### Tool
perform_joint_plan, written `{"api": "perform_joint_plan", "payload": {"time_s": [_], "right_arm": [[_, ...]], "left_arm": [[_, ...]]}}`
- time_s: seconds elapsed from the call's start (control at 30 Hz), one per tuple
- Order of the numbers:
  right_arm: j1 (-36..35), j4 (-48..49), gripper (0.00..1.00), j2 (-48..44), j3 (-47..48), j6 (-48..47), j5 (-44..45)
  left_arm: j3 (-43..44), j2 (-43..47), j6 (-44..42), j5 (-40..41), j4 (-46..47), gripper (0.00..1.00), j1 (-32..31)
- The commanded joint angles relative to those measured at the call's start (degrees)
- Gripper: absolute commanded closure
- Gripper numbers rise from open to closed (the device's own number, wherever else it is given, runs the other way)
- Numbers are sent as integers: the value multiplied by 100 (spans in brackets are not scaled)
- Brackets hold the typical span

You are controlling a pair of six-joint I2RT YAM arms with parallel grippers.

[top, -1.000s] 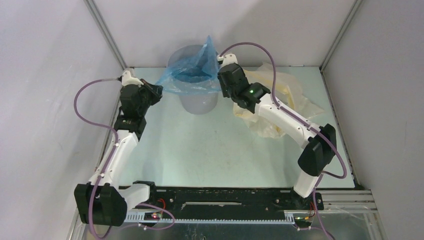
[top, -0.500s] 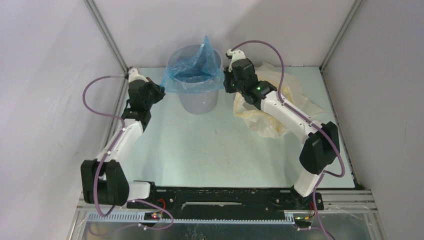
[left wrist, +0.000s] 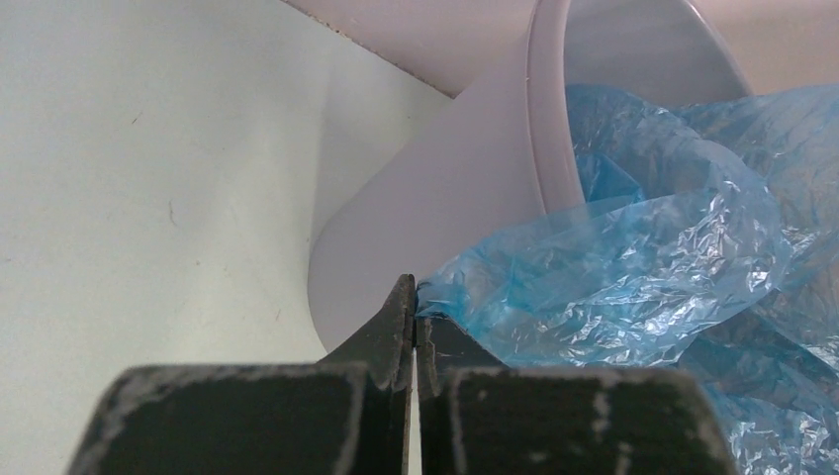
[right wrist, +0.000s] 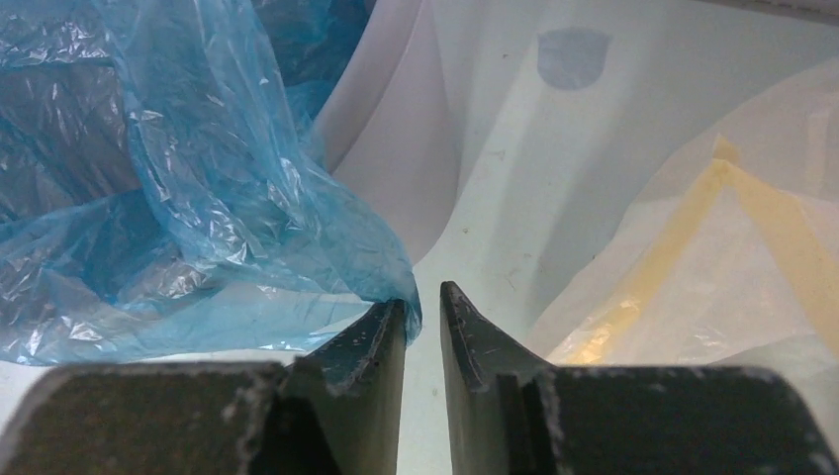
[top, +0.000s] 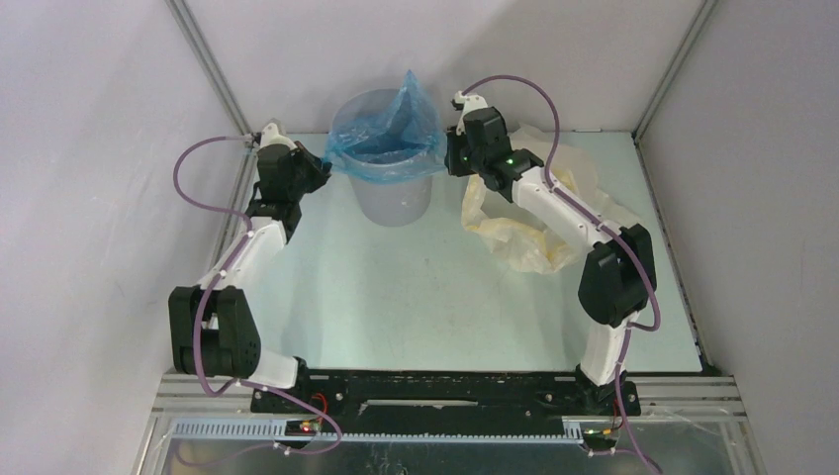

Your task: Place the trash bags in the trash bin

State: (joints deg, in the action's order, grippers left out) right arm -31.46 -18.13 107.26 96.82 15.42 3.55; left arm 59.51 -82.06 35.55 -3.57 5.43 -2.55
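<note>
Blue bag (top: 386, 134) spread over the bin (top: 394, 203), one edge pinched.
From above, the bag is seen draped across the bin's mouth at the far edge of the worktop (top: 396, 307), with the left gripper (top: 319, 166) at its left edge, the right gripper (top: 447, 158) at its right, and a yellow bag (top: 514, 237) lying under the right arm; walls close in nearby. In the left wrist view, the gripper is pressed together on the bag's edge, outside the rim. In the right wrist view, the fingers are parted slightly, the bag's corner against one tip, hanging between them.
</note>
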Motion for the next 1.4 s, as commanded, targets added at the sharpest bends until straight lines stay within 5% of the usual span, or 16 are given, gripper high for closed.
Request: {"api": "perform_joint_plan", "payload": {"time_s": [0.0,0.3,0.97,1.37], "right_arm": [[129,-27,76,26,309,-36,-285],[369,-517,74,667,1002,45,-732],[661,-521,35,-1122,177,92,-1257],[25,-1136,36,-1,1737,1006,-436]], "left_arm": [[247,-103,-92,-78,203,100,80],[456,-367,-135,-206,155,100,101],[179,-108,57,-733,516,100,103],[133,-90,210,-724,563,100,102]]}}
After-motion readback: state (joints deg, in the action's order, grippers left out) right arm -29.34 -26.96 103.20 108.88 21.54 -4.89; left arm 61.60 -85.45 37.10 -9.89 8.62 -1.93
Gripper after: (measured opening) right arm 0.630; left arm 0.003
